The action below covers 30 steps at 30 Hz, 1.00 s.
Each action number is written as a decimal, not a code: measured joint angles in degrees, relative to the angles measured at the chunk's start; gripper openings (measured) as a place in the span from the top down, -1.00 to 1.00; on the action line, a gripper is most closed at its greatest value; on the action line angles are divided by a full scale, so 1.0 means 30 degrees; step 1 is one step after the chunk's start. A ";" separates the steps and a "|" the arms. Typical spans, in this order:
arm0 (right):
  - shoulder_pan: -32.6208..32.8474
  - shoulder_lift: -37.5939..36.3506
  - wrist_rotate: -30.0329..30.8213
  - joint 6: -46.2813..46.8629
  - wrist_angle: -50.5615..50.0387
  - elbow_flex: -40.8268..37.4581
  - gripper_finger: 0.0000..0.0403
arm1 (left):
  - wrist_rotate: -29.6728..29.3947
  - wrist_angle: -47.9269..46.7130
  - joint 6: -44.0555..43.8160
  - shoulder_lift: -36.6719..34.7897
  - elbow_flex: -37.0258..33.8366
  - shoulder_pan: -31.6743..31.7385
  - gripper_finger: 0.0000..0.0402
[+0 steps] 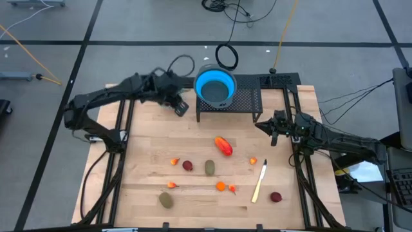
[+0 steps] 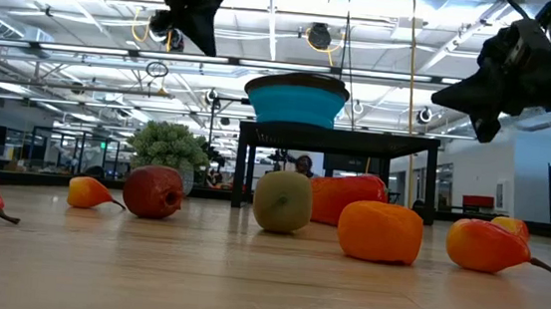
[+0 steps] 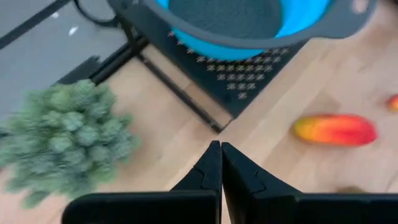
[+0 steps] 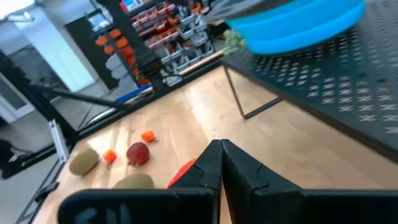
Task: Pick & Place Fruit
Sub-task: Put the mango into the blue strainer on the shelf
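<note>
Big open lab/workshop: exposed ceiling pipes (image 2: 84, 53), stocked parts shelves (image 4: 168, 37), floor cables (image 1: 238, 9).

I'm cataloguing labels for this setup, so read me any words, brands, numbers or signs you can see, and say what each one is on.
No readable text in any view.
Blue bowl, black stand, toy fruit such as the red-orange piece: no markings visible.
Shelves of goods in the room behind: any labels are too blurred to read.
</note>
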 joint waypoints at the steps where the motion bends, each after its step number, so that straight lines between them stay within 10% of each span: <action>1: 0.0191 0.0296 -0.0005 -0.0049 0.0188 0.0000 1.00 | -0.0061 0.1015 -0.0330 -0.0525 -0.0805 -0.0221 0.99; 30: 0.6948 1.4215 0.4155 -0.1876 -0.6457 1.2392 1.00 | -0.3355 0.9351 -0.2404 -1.2475 -1.5267 -0.5082 0.99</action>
